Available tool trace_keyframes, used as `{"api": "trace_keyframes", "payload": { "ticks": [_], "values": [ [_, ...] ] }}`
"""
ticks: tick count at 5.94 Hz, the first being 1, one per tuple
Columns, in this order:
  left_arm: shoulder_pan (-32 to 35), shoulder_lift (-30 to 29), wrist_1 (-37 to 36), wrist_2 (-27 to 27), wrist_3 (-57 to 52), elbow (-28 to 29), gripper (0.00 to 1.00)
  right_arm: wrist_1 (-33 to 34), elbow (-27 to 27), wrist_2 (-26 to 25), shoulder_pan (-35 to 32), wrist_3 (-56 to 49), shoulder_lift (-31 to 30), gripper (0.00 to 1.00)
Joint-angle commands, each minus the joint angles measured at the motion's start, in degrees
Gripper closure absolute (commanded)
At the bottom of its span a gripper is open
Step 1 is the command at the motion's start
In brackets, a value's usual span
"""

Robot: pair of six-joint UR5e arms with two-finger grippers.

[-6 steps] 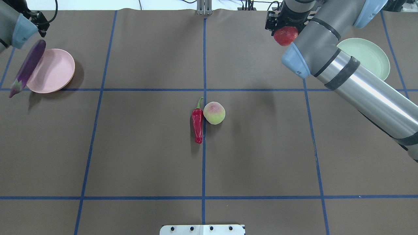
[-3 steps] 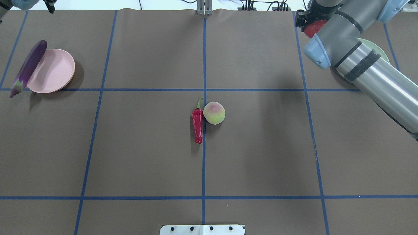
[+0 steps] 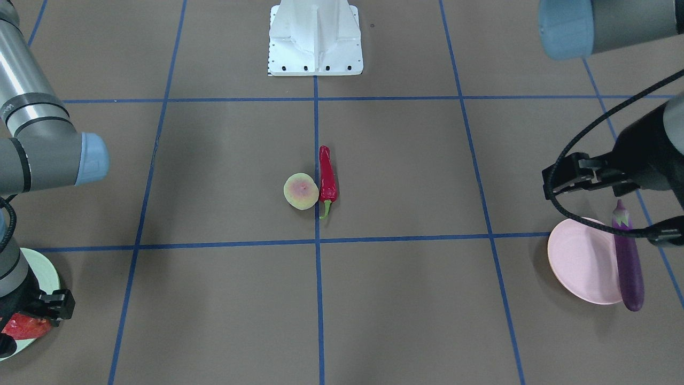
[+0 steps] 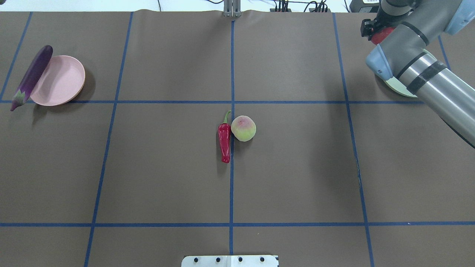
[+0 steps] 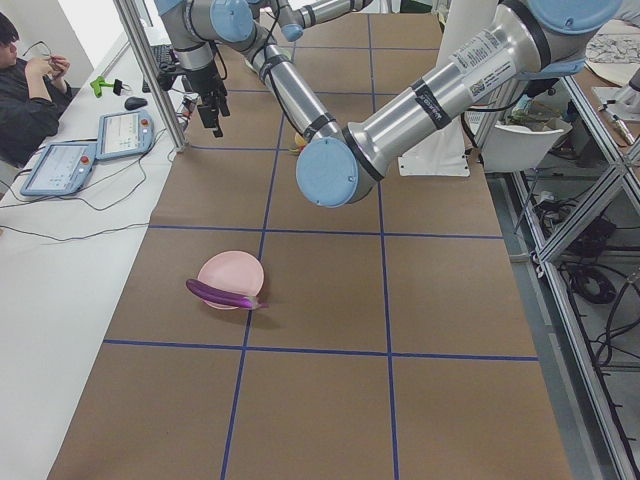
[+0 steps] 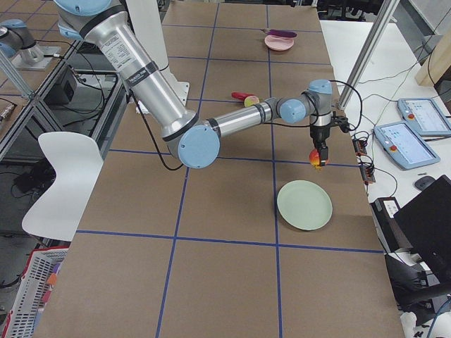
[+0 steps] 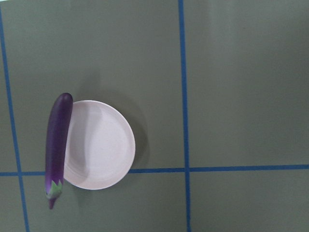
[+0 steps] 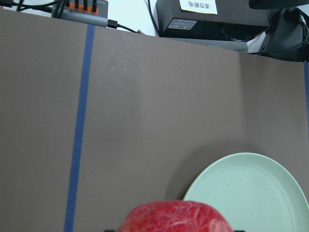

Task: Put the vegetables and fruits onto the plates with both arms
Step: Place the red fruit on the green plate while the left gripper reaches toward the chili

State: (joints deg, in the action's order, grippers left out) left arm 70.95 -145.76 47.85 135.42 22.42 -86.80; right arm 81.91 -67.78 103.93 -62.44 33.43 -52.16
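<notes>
Overhead: behind base (image 4: pixel 230 260), looking forward and down across tabletop (image 4: pixel 167 178). Front-facing: opposite edge, steep, mirrored. Side views: one per end edge, looking lengthwise. Left wrist: high, straight down on pink plate (image 7: pixel 101 145), shared with overhead's far-left corner. Right wrist: nearer, oblique, on green plate (image 8: pixel 256 193).

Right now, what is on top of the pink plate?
Only the purple eggplant, lying along one edge of the pink plate, its cap end past the rim. The plate's remaining surface is bare. The rim strip beneath the eggplant is covered, so contact there cannot be seen.
</notes>
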Motion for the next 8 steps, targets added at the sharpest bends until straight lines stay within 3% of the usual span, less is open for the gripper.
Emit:
{"api": "trace_keyframes", "payload": {
  "ticks": [1, 3, 6, 7, 8],
  "values": [
    [-5.5, -3.8, -0.1, 2.8, 12.7, -2.0, 0.00, -3.4, 4.7, -3.9, -0.1, -2.3, -0.4, 1.00],
    [-11.0, -5.6, 5.0, 2.7, 24.1, -2.0, 0.00, -3.4, 4.9, -6.8, -0.1, -5.0, -2.8, 1.00],
    [-15.2, -5.2, 8.1, 0.8, 28.5, -1.8, 0.00, -3.3, 4.9, -7.2, 0.3, -8.1, -5.5, 1.00],
    [-16.4, -5.2, 8.1, -0.8, 29.1, -1.8, 0.00, -3.3, 4.9, -3.6, 0.2, -8.1, -5.8, 0.34],
    [-17.7, -5.2, 8.4, -2.1, 29.7, -1.8, 0.00, -3.4, 4.7, -1.5, 0.2, -8.0, -5.8, 0.02]
  ]
}}
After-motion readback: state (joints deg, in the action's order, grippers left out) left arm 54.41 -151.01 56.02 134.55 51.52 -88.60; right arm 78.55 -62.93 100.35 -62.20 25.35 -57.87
